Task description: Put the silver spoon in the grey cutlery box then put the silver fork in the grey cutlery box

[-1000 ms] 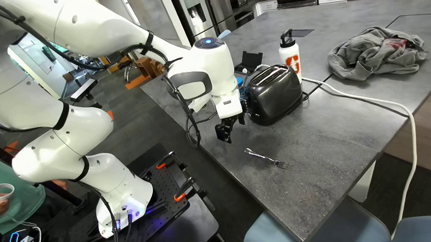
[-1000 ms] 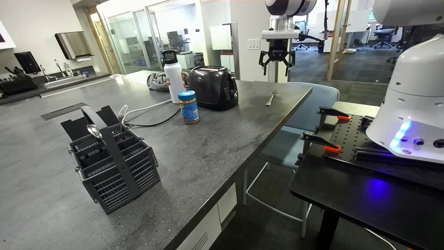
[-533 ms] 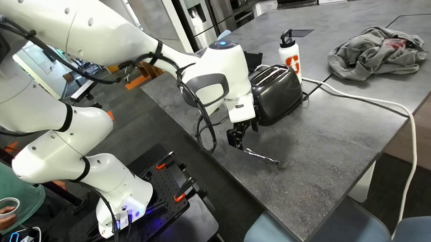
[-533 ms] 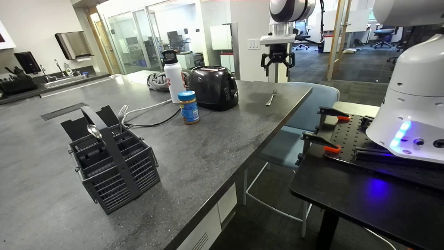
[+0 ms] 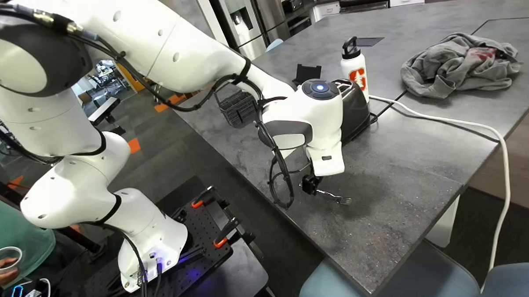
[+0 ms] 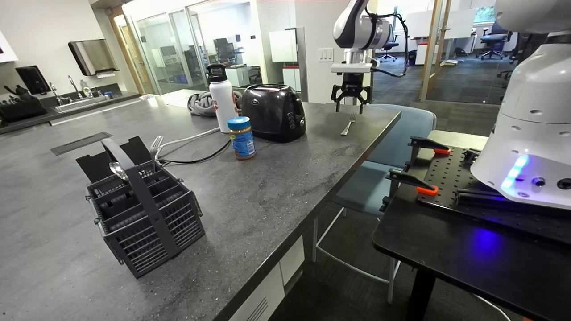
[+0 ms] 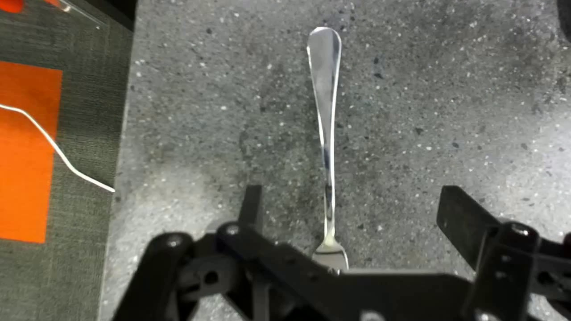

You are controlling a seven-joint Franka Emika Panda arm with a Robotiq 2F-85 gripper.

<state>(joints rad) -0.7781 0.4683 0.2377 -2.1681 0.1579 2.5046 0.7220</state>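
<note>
The silver fork (image 7: 328,133) lies on the grey table, its handle pointing up in the wrist view and its tines hidden behind the gripper. It also shows in both exterior views (image 5: 339,199) (image 6: 346,128). My gripper (image 7: 351,196) is open and empty above the fork, with the fork's neck between the fingers, closer to the left finger. The gripper also shows in an exterior view (image 6: 349,109), over the table. The grey cutlery box (image 6: 160,236) stands at the near end of the table, with the silver spoon (image 6: 118,170) in it, bowl end up.
Another fork (image 6: 156,146) stands in the box. A black toaster (image 6: 270,111), a white bottle (image 6: 224,100) and a blue-lidded jar (image 6: 242,138) stand between box and fork. A white cord (image 5: 450,120) and a grey cloth (image 5: 461,67) lie beyond. The table edge runs near the fork.
My gripper has come down and moved across the table to the fork, staying open. The fork lies where it was. The box has come into view from behind the arm in an exterior view.
</note>
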